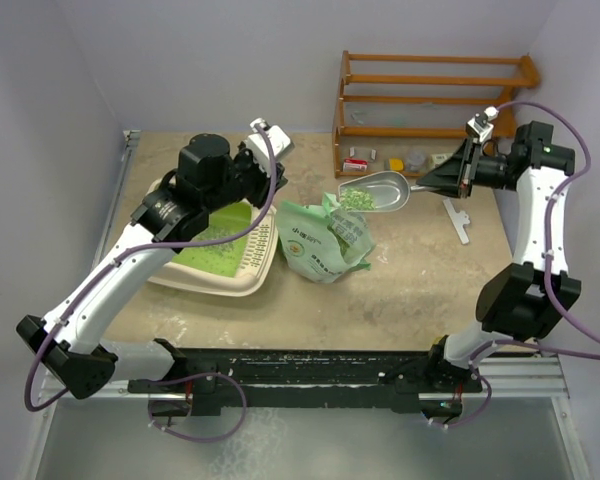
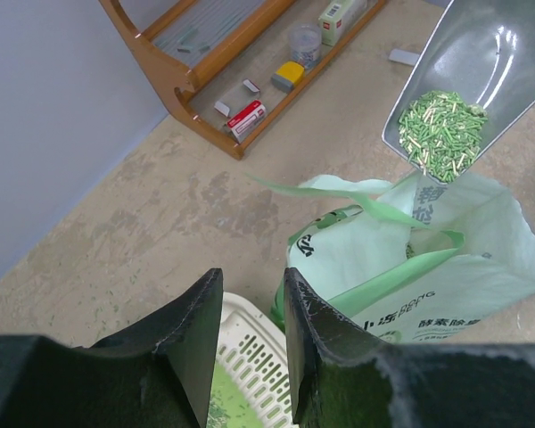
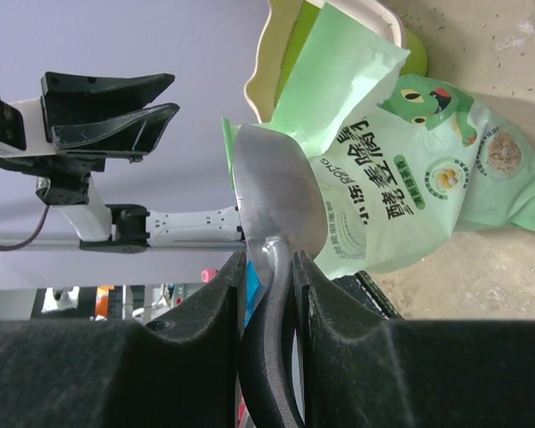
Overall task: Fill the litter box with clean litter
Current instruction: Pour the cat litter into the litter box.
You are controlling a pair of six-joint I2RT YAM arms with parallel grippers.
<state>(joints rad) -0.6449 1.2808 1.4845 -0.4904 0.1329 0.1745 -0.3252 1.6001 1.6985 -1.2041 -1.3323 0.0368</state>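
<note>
The litter box [image 1: 242, 283], cream with a green inside and a slotted grille [image 2: 254, 366], lies at the left with some litter in it. My left gripper [image 1: 268, 192] hovers open and empty above its grille end [image 2: 250, 294]. My right gripper [image 1: 446, 176] is shut on the handle of a shiny metal scoop [image 1: 380, 190], held level above the open light green bag [image 1: 325, 240]. The scoop [image 2: 481, 53] carries a pile of pale green litter [image 2: 441, 134] at its front lip. In the right wrist view the scoop's underside [image 3: 272, 196] hides the load; my right gripper [image 3: 266, 267] clamps its handle.
A wooden shelf [image 1: 435, 95] stands at the back right with small items [image 2: 250, 114] on its lowest level. A small white part [image 1: 458, 220] lies on the table right of the bag. The bag [image 3: 419, 169] stands right beside the litter box [image 3: 281, 53].
</note>
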